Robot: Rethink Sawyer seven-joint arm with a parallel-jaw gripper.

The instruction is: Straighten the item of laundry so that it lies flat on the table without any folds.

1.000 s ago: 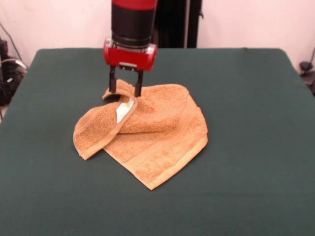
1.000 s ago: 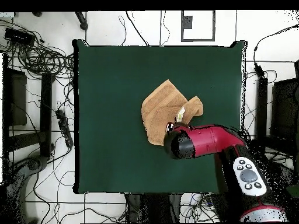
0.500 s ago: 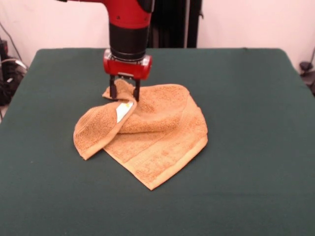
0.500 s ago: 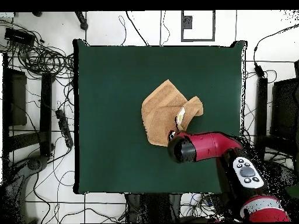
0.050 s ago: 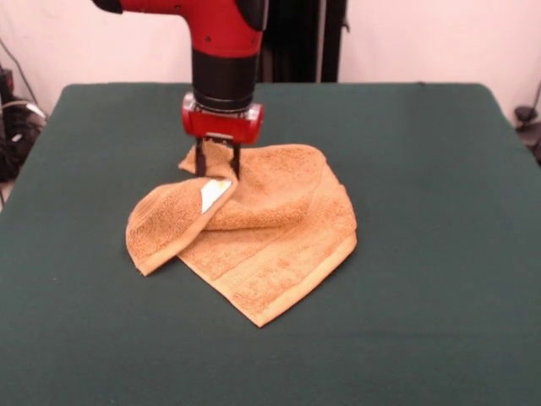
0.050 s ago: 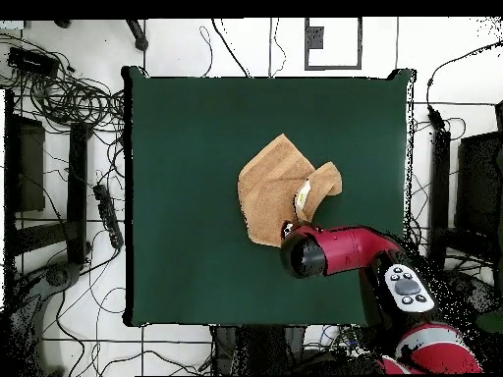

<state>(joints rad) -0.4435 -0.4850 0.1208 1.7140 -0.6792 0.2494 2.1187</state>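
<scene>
gripper on the rumpled washcloth's far corner

the gripper (image 5: 218, 165) pinches a raised fold of the orange-tan washcloth (image 5: 254, 233) with narrow fingers. the cloth lies folded near the middle of the green table (image 5: 423, 254), white tag (image 5: 211, 194) showing.

From above, you could see only a little of the hand: the arm (image 6: 339, 250) covered most of it and the washcloth (image 6: 277, 187) corner beneath it. In the front view the hand (image 5: 217, 167) showed its red body and its two dark fingers (image 5: 200, 157) astride a raised fold; whether they pinched the cloth you could not tell, since the fold hid their tips. The tag (image 5: 212, 194) was too small to read. The table (image 5: 423, 254) ran off the bottom and both sides of the front view.
</scene>
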